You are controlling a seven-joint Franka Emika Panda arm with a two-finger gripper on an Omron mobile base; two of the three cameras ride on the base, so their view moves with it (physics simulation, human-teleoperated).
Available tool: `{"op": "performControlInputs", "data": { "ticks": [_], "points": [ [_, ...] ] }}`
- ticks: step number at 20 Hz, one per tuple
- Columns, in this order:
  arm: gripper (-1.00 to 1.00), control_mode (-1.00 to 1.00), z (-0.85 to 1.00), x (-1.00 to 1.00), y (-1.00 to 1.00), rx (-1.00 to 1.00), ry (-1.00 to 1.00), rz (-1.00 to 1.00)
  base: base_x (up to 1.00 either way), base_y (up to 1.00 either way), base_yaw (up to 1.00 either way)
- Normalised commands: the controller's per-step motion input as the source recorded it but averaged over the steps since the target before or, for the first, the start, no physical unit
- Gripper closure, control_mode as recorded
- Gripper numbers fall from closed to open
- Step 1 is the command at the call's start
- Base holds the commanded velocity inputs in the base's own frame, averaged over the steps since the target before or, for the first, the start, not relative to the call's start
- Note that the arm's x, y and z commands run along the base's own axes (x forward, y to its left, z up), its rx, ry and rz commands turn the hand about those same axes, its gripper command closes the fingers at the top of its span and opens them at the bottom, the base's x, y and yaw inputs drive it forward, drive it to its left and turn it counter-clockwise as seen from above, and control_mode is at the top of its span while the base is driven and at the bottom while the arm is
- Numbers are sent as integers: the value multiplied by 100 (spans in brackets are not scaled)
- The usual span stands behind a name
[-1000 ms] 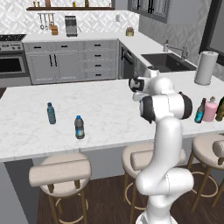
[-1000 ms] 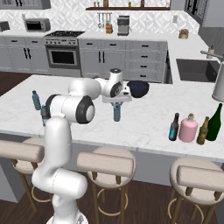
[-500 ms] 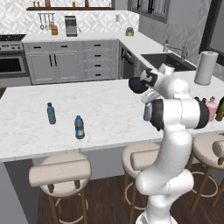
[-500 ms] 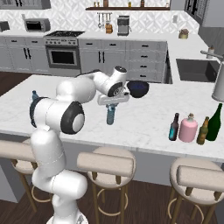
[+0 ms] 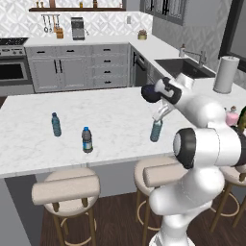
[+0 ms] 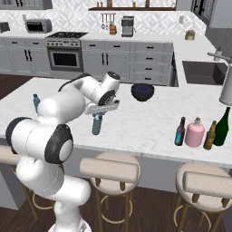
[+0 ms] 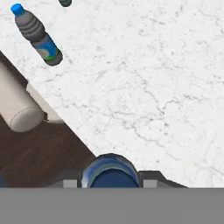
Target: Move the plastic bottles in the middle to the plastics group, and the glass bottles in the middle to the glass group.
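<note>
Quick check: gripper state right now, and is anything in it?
Gripper: shut on the pale-blue water bottle, gripped at its top and carried above the counter.

On the island counter [image 5: 115, 110], the held water bottle [image 5: 156, 130] hangs upright under the gripper [image 5: 159, 115], near the counter's front edge. Two more bottles stand to its 9 o'clock in the left base view: the banded bottle [image 5: 87, 140] nearer, the plain bottle [image 5: 56, 124] beyond it. A bowl [image 6: 142, 91] sits behind the held bottle. In the right base view, at 3 o'clock, four bottles stand in a row: the slim bottle [image 6: 181, 132], the squat bottle [image 6: 195, 132], a small bottle [image 6: 210, 135], and the tall bottle [image 6: 222, 127]. Stools [image 6: 108, 168] stand before the counter.
</note>
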Motion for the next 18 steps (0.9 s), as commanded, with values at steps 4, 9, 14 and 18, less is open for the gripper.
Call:
{"op": "performControlInputs", "data": {
  "ticks": [4,9,14,18],
  "points": [
    [100,-100,19,-50,99,0,1,4,0,0,0],
    [100,-100,4,-23,100,0,-4,0,0,0,0],
    [100,-100,-4,9,99,0,-11,0,0,0,0],
    [100,-100,-10,43,72,0,-13,0,0,0,0]
  ]
}}
